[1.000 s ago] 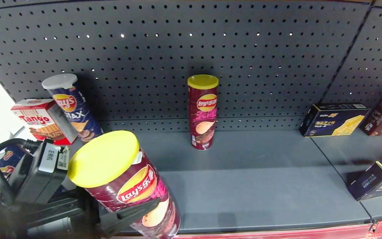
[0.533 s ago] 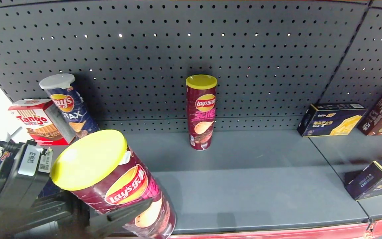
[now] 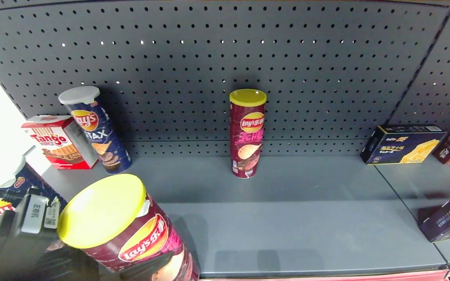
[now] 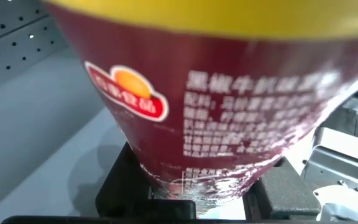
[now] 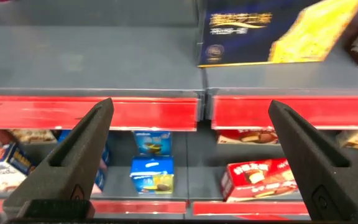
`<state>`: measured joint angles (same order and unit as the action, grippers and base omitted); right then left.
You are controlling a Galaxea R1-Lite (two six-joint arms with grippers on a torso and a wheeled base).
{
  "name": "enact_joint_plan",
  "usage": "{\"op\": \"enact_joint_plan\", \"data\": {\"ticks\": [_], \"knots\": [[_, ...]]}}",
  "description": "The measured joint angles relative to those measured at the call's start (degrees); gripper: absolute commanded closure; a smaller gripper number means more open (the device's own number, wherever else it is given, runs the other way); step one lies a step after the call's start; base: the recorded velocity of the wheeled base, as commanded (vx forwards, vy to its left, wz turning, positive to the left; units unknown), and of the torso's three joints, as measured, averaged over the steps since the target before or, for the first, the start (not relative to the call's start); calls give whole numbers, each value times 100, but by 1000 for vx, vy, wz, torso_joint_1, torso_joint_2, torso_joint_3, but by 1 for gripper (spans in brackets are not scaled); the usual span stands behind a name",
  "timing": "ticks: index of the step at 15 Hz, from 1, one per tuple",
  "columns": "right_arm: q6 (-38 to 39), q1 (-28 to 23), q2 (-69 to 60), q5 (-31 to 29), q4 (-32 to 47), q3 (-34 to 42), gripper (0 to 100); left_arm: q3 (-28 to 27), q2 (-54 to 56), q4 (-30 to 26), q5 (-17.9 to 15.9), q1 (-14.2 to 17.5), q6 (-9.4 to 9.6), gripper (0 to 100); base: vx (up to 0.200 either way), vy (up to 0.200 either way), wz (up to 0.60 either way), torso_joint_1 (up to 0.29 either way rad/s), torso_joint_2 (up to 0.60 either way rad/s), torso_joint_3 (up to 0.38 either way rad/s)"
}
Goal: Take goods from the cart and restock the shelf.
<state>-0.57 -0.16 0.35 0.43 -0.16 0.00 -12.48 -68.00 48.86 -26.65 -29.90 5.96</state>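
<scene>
Maroon chip can [image 3: 127, 234] with a yellow lid, clamped near its base between the fingers of the left gripper [image 4: 201, 196]. It is tilted, well to the left of the twin can [image 3: 247, 132] and nearer the front.

The twin can stands upright against the pegboard back [image 3: 248, 58] on a flat grey shelf [image 3: 287, 226]. I cannot tell whether the held can's base touches the deck. Left of the twin can, a blue can [image 3: 96, 128] leans beside a red wafer box [image 3: 59, 142]. Far to its right lies a dark blue box [image 3: 402, 144], and another dark box [image 3: 449, 218] sits nearer the front. Bare deck runs from the twin can forward to the red edge strip [image 3: 326, 277]. The right gripper [image 5: 191, 162] hangs spread wide and empty, facing the shelf's front edge below the dark blue box.
</scene>
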Motion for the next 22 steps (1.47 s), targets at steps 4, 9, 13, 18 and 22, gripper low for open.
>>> {"op": "enact_joint_plan", "data": {"ticks": [4, 9, 13, 18, 22], "knots": [[-7, 9, 2, 23, 6, 0, 0, 11, 6, -1, 189, 2, -5, 100, 0, 0, 0, 0, 0, 0], [-139, 87, 546, 340, 127, -890, 0, 135, 96, 24, 372, 89, -35, 100, 0, 0, 0, 0, 0, 0], [-479, 512, 1875, 983, 171, -2226, 0, 124, 218, -20, 377, 124, -44, 100, 0, 0, 0, 0, 0, 0], [-613, 1170, 3288, 1459, 106, -3142, 0, 88, 312, -11, 388, 118, -50, 100, 0, 0, 0, 0, 0, 0], [-624, 1595, 4472, 1597, -422, -3652, 0, 77, 308, -11, 394, 102, -44, 100, 0, 0, 0, 0, 0, 0]]}}
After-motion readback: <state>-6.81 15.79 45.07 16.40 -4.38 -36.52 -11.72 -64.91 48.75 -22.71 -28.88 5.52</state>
